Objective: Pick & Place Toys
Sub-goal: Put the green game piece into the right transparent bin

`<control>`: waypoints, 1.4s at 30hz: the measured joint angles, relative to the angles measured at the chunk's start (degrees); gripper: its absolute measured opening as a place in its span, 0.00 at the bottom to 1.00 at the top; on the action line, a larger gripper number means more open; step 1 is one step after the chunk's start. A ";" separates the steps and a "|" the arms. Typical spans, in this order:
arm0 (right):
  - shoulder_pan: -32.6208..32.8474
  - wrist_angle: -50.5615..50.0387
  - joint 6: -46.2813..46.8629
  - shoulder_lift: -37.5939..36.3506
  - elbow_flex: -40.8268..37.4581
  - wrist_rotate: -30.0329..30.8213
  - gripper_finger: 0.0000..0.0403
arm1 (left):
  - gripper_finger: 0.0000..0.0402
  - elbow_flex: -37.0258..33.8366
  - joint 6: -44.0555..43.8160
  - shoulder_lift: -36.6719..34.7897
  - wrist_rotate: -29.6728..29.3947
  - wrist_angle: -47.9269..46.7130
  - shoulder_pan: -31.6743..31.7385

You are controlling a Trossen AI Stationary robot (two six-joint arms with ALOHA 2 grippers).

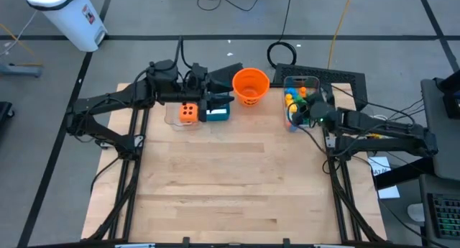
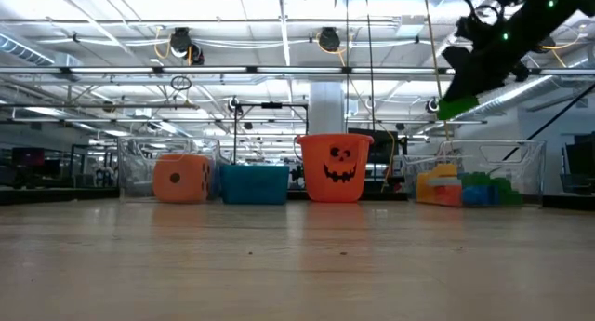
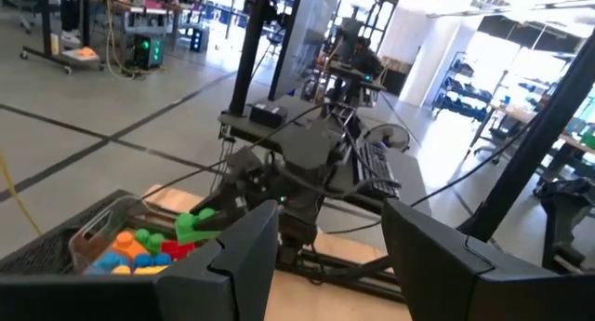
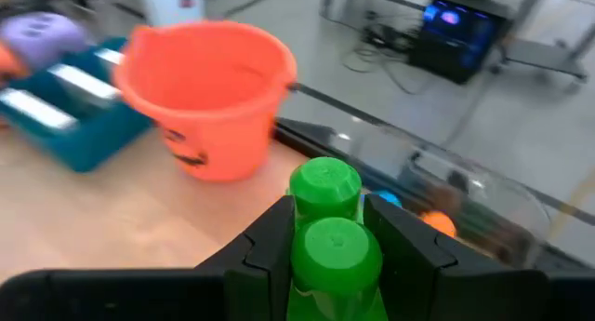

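My right gripper [image 4: 327, 256] is shut on a green brick [image 4: 325, 223] with two round studs, up in the air above the clear bin [image 1: 298, 83] of coloured bricks [image 2: 465, 186] at the table's far right. The low view shows that brick [image 2: 456, 107] high above the bin. My left gripper [image 3: 330, 256] is open and holds nothing. It hangs level above the table's far side, near the orange bucket [image 1: 251, 85]. An orange die [image 1: 187, 113] lies in a clear bin on the far left. A purple die [image 4: 37, 33] rests beside the orange die. My right gripper pinches the green brick's two opposite sides [image 4: 296, 242] between its two fingers, with the studs facing up out of the hold. The fingers slant down toward the table's left. The brick is lifted clear of the bin and the table.
The orange bucket [image 2: 335, 167] stands at the far middle, between the teal box [image 2: 254, 183] and the brick bin [image 2: 521, 167]. The near half of the wooden table [image 1: 230, 183] is bare board. A black perforated panel lies behind the bin.
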 joint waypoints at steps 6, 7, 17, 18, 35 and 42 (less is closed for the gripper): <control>-1.43 0.23 2.10 -0.16 -5.55 5.76 0.27 | 0.50 0.00 0.04 0.02 0.00 -1.54 0.00; -2.22 0.32 2.31 -0.18 -6.39 5.72 0.27 | 0.50 0.00 0.05 0.00 -0.02 -1.61 0.00; -10.11 1.28 7.13 -0.18 -13.15 5.46 0.27 | 0.50 0.00 0.44 0.02 -0.04 -2.05 0.00; -10.87 2.12 7.14 -0.18 -13.64 5.42 0.27 | 0.50 0.00 0.44 0.01 -0.04 -2.04 0.00; -20.90 9.23 6.81 -0.26 -19.70 -2.15 0.27 | 0.50 0.00 0.15 0.02 -0.04 -2.01 0.00; -23.75 9.05 6.24 -0.26 -19.70 -3.77 0.41 | 0.50 0.00 0.04 0.02 -1.14 -1.99 0.00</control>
